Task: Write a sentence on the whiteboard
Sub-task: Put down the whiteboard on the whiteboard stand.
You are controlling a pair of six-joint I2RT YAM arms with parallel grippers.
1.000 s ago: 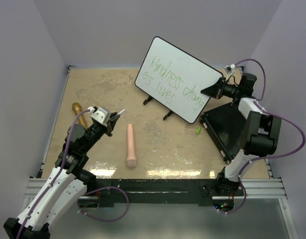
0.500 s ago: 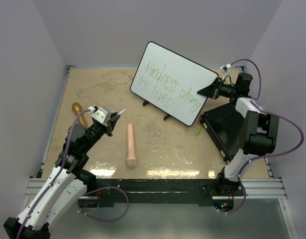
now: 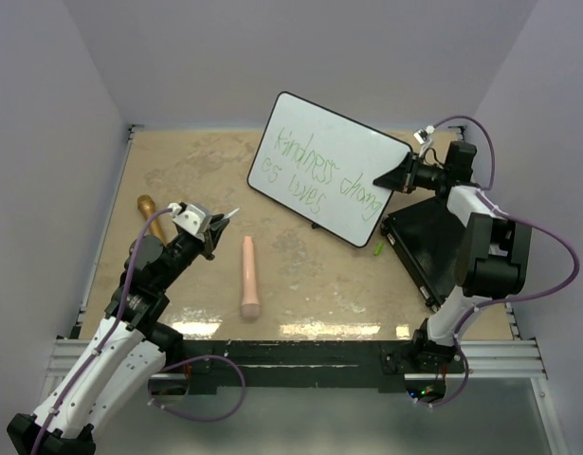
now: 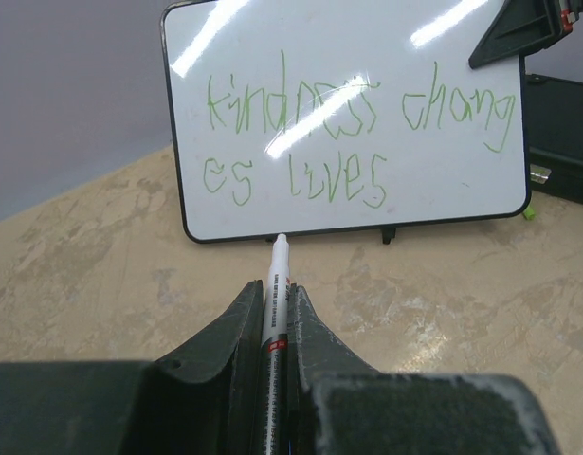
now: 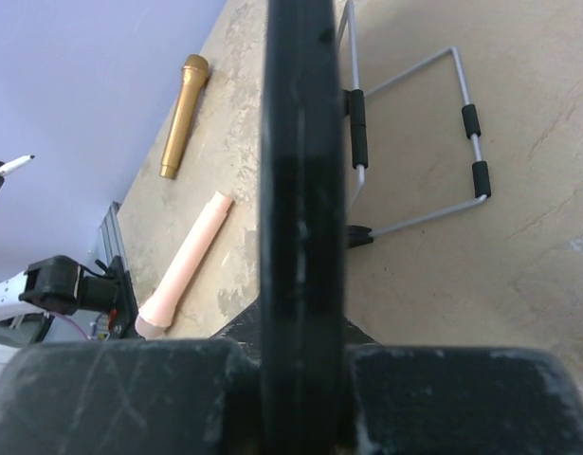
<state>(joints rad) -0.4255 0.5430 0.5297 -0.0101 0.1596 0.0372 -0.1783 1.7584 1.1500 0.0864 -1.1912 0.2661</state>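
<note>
Clamping the whiteboard (image 3: 319, 166) edge, right hand (image 3: 397, 176) outstretched; left hand (image 3: 212, 231) grasping a marker (image 4: 276, 289).

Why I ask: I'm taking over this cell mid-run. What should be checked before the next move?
1. The left gripper is shut on the marker: ok.
2. The right gripper is shut on the rim of the whiteboard: ok.
3. The sentence reads "kindness changes lives" in two green lines: ok.
4. The marker tip is apart from the whiteboard: ok.
5. The whiteboard's feet rest on the table: cannot tell.
</note>
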